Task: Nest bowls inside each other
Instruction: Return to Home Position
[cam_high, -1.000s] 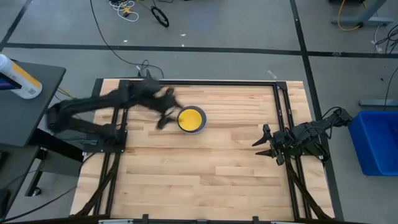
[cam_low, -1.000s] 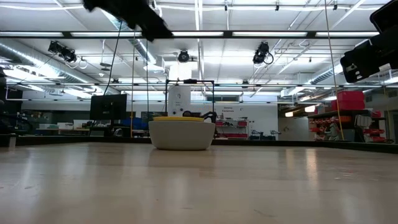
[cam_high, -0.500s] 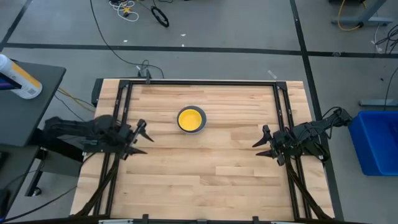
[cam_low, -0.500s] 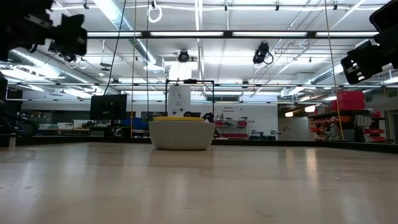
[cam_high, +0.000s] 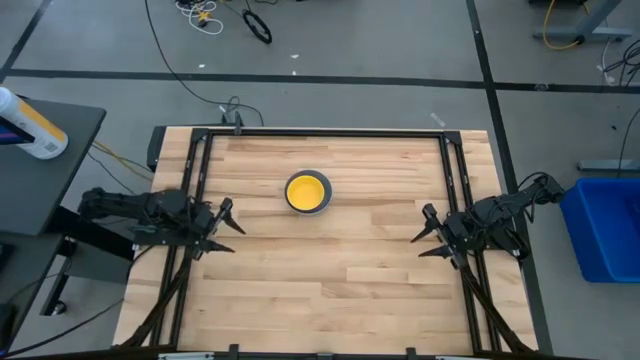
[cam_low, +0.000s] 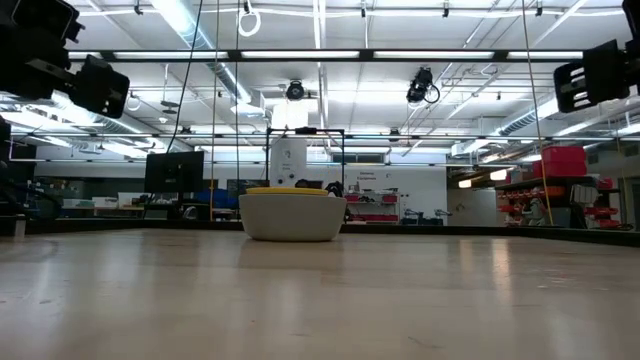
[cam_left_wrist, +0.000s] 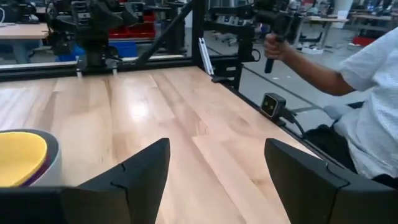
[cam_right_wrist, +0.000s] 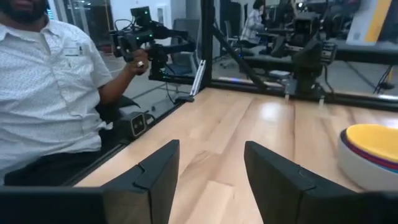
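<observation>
The bowls stand nested in one stack (cam_high: 307, 193) on the table's far middle, base on the wood. The yellow bowl is on top and the grey one outermost; coloured rims show between them in the wrist views (cam_left_wrist: 25, 158) (cam_right_wrist: 370, 152). In the low view the stack (cam_low: 292, 215) stands alone. My left gripper (cam_high: 228, 227) (cam_left_wrist: 217, 149) is open at the table's left edge, pointing level toward the right, well short of the stack. At the right edge my right gripper (cam_high: 424, 232) (cam_right_wrist: 211, 149) is also open and points left. Neither has anything between its fingers.
Black frame rails (cam_high: 320, 133) run along the table's edges. A person in a white shirt (cam_right_wrist: 50, 81) (cam_left_wrist: 367, 93) sits beyond the table's edge holding a handle device. A blue bin (cam_high: 605, 225) stands on the floor at right, and a side table with a bottle (cam_high: 30, 125) at left.
My left gripper has drawn back from beside the bowl stack toward the table's left edge and sunk lower, most of it in the first half second. It is now level at that edge. The stack has stayed where it was.
</observation>
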